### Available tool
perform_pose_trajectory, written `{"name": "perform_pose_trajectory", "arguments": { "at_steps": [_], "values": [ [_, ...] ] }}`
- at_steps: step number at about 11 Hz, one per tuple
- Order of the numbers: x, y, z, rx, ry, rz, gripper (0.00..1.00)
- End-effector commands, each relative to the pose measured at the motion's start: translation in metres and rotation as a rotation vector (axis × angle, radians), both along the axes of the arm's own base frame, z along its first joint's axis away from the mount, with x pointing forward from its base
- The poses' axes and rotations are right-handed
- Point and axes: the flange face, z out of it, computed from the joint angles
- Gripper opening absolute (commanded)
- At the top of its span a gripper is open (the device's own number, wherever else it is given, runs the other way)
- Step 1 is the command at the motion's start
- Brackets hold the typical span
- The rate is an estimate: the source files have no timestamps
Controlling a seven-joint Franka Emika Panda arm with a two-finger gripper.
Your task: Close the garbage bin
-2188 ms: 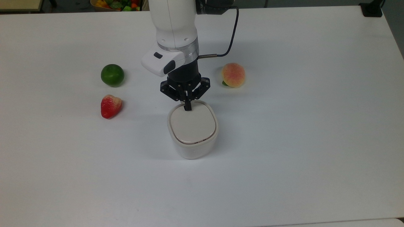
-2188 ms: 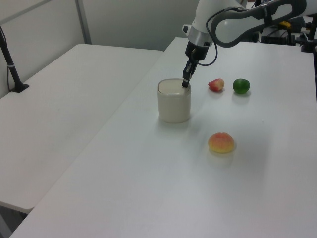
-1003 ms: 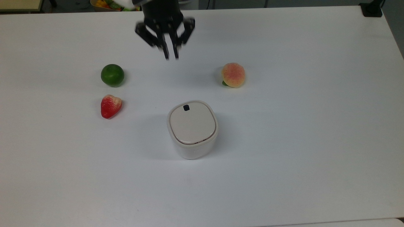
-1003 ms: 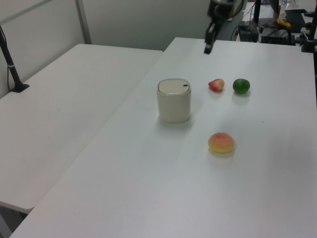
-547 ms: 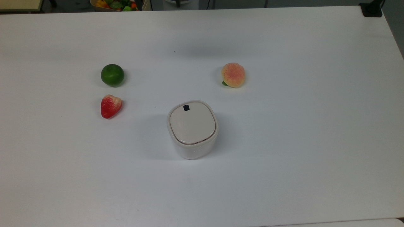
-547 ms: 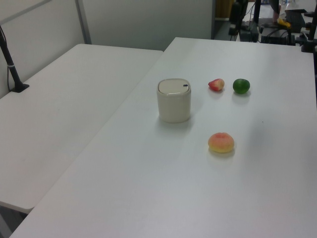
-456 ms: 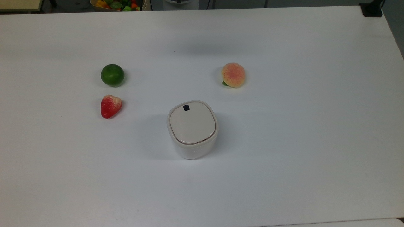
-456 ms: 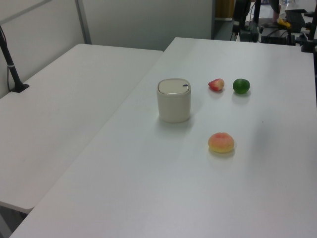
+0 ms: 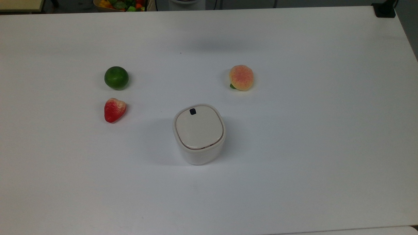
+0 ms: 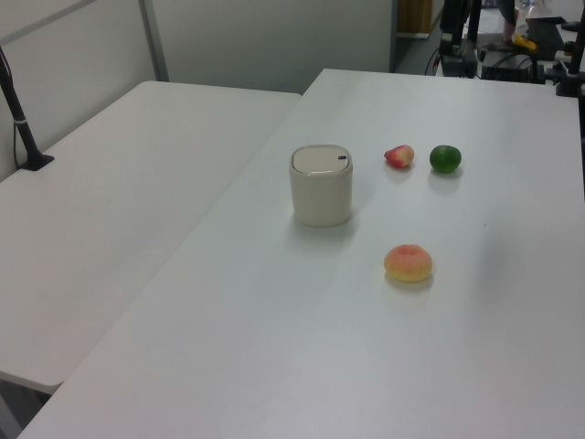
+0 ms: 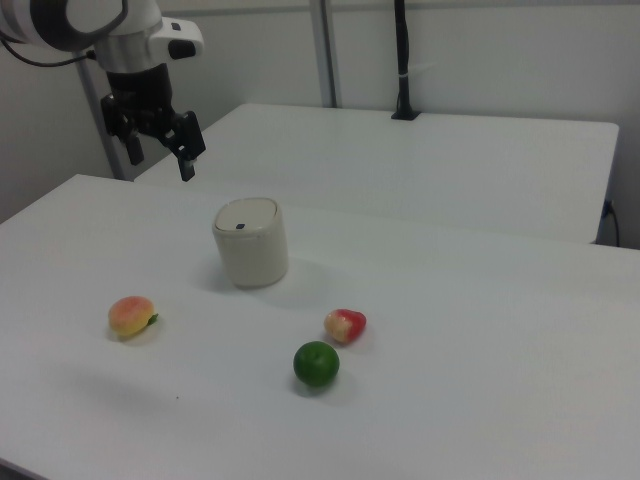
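The garbage bin (image 9: pixel 199 153) is a small white tub standing near the middle of the white table (image 9: pixel 294 163). Its beige lid (image 9: pixel 199 129) lies flat and level inside the rim, with the small black square mark (image 9: pixel 193 111) at the edge toward the top view's top. The bin also stands upright in the left view (image 10: pixel 321 192) and the right view (image 11: pixel 250 250). My gripper (image 11: pixel 160 158) hangs in the air at the right view's upper left, well above and behind the bin, touching nothing and holding nothing.
A green lime (image 9: pixel 116 77) and a red strawberry (image 9: pixel 114 110) lie to the top view's left of the bin. A peach (image 9: pixel 241 77) lies to the upper right. A crate of toy produce (image 9: pixel 119 4) sits beyond the far edge. A second table (image 10: pixel 110 201) adjoins.
My gripper lifted off the lid's black mark, rose and drew back past the top view's top edge. The bin and its flat lid stayed put, as did the fruits.
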Motion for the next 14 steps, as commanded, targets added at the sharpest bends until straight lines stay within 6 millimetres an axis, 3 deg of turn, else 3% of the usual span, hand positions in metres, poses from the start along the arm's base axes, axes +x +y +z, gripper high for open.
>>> {"name": "perform_pose_trajectory", "arguments": {
  "at_steps": [1,3,14],
  "values": [
    [-0.002,0.005,-0.011,-0.037,-0.025,0.019,1.0],
    [0.003,0.02,-0.019,-0.071,-0.05,0.039,1.0],
    [0.001,0.02,-0.018,-0.071,-0.041,0.035,1.0]
  ]
}}
